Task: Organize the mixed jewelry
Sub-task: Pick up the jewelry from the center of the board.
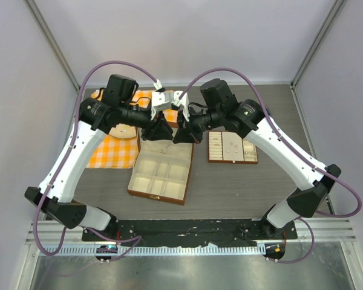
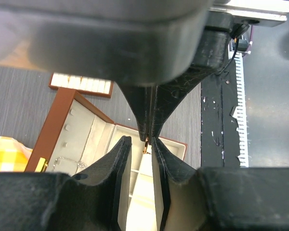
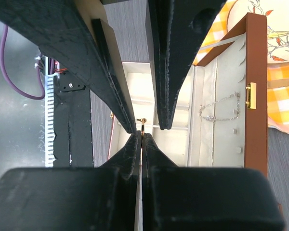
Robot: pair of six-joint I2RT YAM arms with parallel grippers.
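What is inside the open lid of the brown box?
A thin silver chain necklace lies against the cream lining of the lid, beside rows of small pegs. Gripper fingers cover part of the lid, so anything there cannot be seen.

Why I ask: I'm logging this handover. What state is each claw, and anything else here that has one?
Right claw: shut on the gold ring.
Left claw: open, one finger on either side of that ring.
Jewelry box: open.
Silver necklace: strung across the inside of the lid.
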